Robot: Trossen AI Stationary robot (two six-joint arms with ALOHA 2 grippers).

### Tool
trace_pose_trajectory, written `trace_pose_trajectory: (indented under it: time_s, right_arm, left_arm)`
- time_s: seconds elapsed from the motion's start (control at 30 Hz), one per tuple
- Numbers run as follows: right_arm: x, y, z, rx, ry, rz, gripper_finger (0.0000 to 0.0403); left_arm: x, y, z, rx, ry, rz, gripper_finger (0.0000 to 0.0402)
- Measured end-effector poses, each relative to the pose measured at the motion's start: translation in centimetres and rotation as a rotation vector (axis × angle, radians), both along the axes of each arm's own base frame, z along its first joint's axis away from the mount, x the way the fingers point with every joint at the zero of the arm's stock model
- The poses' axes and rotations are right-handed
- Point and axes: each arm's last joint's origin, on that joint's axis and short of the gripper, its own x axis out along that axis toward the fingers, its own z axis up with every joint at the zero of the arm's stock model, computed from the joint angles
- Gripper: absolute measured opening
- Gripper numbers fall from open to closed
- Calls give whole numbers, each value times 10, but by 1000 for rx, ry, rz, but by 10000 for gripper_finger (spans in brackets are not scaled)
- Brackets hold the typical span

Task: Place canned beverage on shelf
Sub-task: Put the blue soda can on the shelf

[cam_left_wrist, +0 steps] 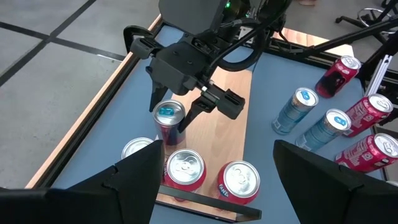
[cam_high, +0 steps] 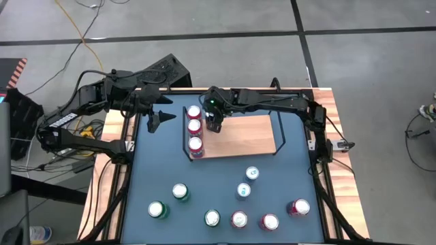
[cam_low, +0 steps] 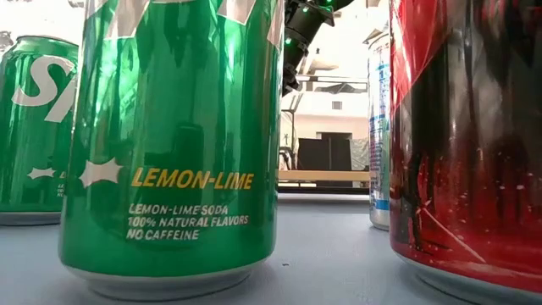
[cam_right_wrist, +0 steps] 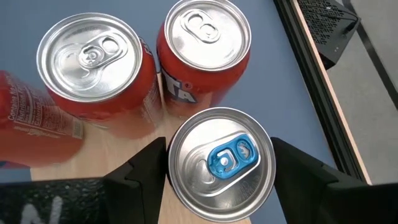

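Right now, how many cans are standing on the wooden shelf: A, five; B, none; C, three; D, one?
C: the high view shows three cans in a row at one end of the shelf, and the right gripper is at the blue-tabbed can, a finger on each side of it.

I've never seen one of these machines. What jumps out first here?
The right end effector straddles a blue-tabbed can on the wooden shelf, beside three red cans lined along the shelf's left end. The left end effector hovers open just off that end. More cans, green, red and blue, stand scattered across the dark-blue table.
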Motion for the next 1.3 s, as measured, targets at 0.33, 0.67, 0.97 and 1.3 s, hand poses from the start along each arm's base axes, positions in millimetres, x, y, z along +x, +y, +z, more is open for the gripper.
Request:
trace_pose_trajectory:
  time_s: [0.33,0.67,0.97,1.3]
  right_arm:
    - [0,1,0,-2,4,36,241]
    - [0,1,0,-19,13,69,241]
    - [0,1,0,-38,18,88,241]
    - [1,0,1,-62,18,83,241]
  left_arm:
    - [0,0,0,0,0,0,286]
    - [0,0,0,0,0,0,286]
    - [0,0,0,-13,-3,7,286]
    - [0,0,0,-17,-4,9,286]
